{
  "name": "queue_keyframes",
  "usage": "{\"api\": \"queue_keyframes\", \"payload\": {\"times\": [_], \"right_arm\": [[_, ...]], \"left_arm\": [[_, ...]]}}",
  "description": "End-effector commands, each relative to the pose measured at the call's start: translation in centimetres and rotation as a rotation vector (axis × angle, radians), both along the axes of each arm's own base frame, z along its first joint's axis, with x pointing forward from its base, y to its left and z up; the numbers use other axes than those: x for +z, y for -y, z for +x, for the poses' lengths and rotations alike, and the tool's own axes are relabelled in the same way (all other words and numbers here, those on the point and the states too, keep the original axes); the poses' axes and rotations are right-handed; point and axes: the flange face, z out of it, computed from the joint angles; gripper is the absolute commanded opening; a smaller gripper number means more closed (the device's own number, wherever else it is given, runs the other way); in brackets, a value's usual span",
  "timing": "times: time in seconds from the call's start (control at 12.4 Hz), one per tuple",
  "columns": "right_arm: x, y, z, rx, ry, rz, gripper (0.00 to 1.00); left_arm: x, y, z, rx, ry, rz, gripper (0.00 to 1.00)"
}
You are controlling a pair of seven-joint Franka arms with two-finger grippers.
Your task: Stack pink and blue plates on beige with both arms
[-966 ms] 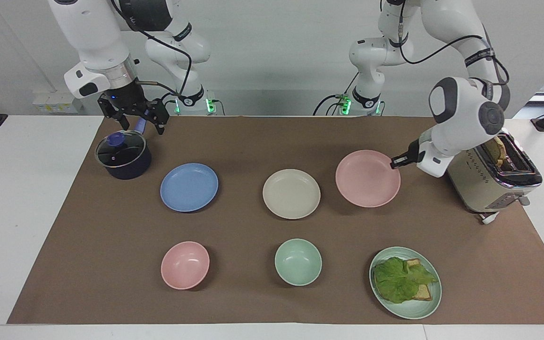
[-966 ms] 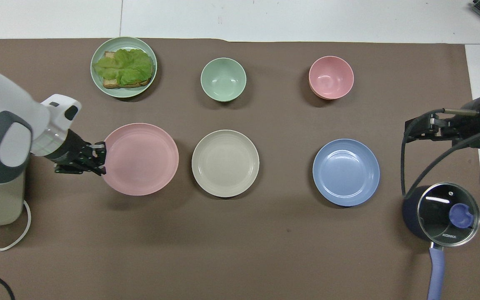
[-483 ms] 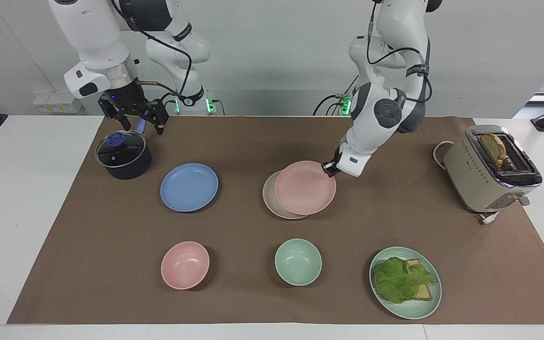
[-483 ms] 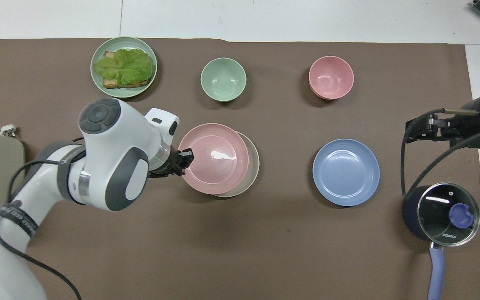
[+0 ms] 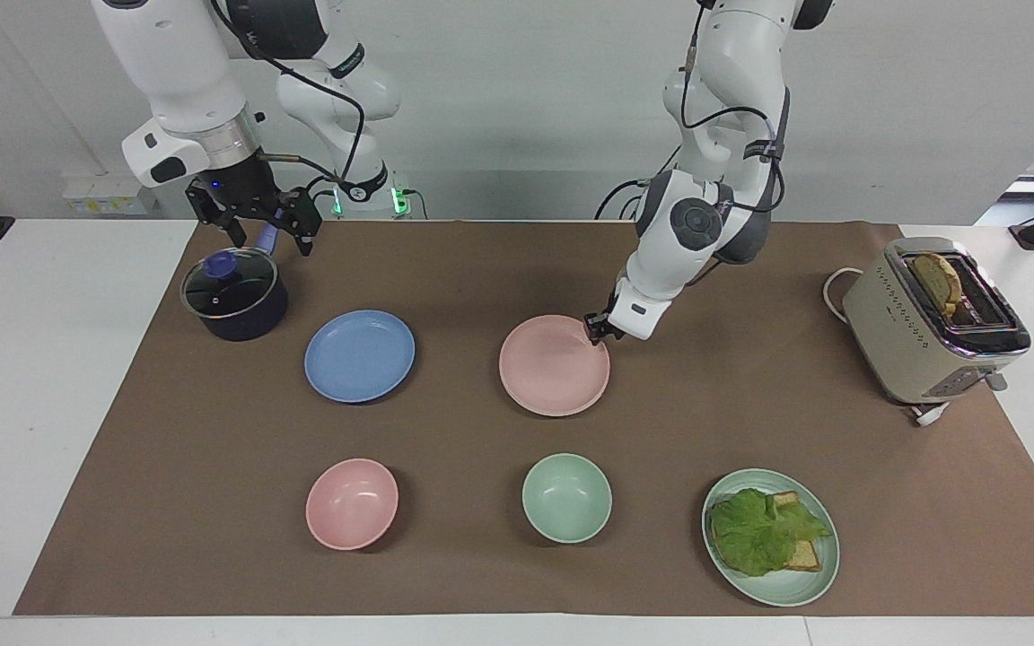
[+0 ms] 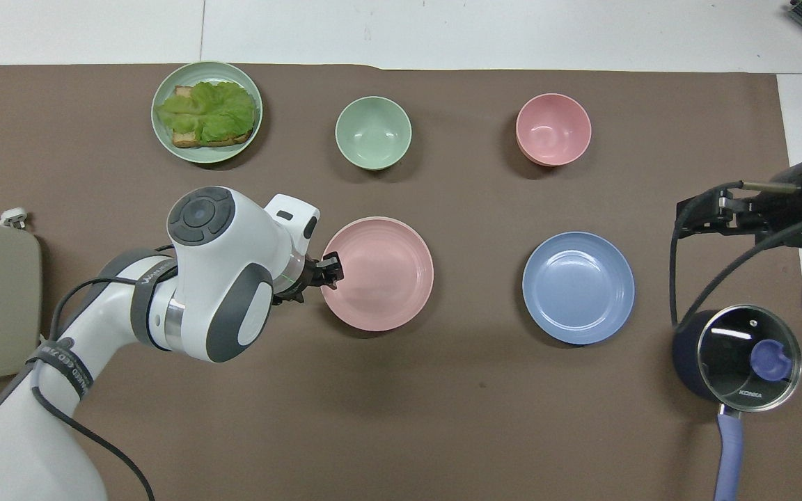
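Observation:
The pink plate (image 5: 554, 364) (image 6: 377, 273) lies flat in the middle of the brown mat, squarely over the spot of the beige plate, which is hidden beneath it. My left gripper (image 5: 596, 330) (image 6: 331, 268) is at the pink plate's rim, on the edge toward the left arm's end of the table. Beside this stack, toward the right arm's end, the blue plate (image 5: 359, 355) (image 6: 578, 287) rests alone on the mat. My right gripper (image 5: 257, 235) (image 6: 683, 219) hangs open high over the mat, holding nothing, and that arm waits.
A dark pot with a glass lid (image 5: 234, 294) stands near the right arm. A pink bowl (image 5: 351, 502), a mint-green bowl (image 5: 566, 497) and a green plate (image 5: 818, 574) with a lettuce sandwich lie farther from the robots. A toaster (image 5: 930, 323) stands at the left arm's end.
My left arm carried the pink plate from beside the toaster across to the beige plate and lowered it until it covers the beige fully. The right arm stayed still.

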Motion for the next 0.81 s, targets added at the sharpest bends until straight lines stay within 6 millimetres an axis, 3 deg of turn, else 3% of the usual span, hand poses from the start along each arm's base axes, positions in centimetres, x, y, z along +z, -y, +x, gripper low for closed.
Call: {"api": "queue_keyframes", "payload": {"times": [0.0, 0.24, 0.4, 0.48, 0.64, 0.72], "right_arm": [[-1.0, 0.5, 0.1, 0.022, 0.038, 0.020, 1.00], [-6.4, 2.5, -0.7, 0.068, 0.050, 0.031, 1.00], [-10.4, 4.0, -0.9, 0.073, 0.073, 0.096, 1.00], [-12.8, 4.6, -0.9, 0.079, 0.086, 0.109, 1.00], [-18.0, 5.5, -1.3, 0.062, 0.108, 0.154, 1.00], [-20.4, 5.8, -1.5, 0.060, 0.111, 0.163, 0.95]], "left_arm": [[1.5, -6.5, 2.3, 0.028, 0.009, 0.011, 1.00], [3.4, -15.6, 5.1, -0.060, 0.059, 0.061, 1.00], [7.0, -20.3, 5.5, -0.150, 0.123, 0.092, 1.00], [9.6, -21.8, 5.7, -0.179, 0.142, 0.119, 1.00], [15.3, -22.7, 6.2, -0.256, 0.138, 0.177, 1.00], [18.4, -22.9, 6.5, -0.298, 0.149, 0.176, 1.00]]}}
